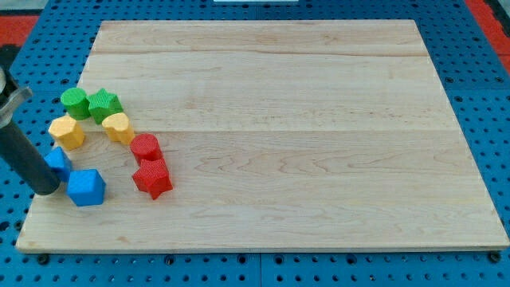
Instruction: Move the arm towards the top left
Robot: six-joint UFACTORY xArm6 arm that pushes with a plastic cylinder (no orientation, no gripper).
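My tip (48,190) sits at the left edge of the wooden board (279,96), low on the view's left. The dark rod runs up to the left edge of the view. The tip touches or partly hides a small blue block (57,160) just above it. A blue cube (86,187) lies just to the tip's right. Above them are a yellow block (67,131) and a yellow heart-like block (119,127). Higher up are a green cylinder (75,102) and a green star-like block (103,104). A red cylinder (146,147) and a red star (152,178) lie to the right.
The board lies on a blue perforated table (478,96). A red area shows at the view's top left corner (32,20) and top right corner (490,12).
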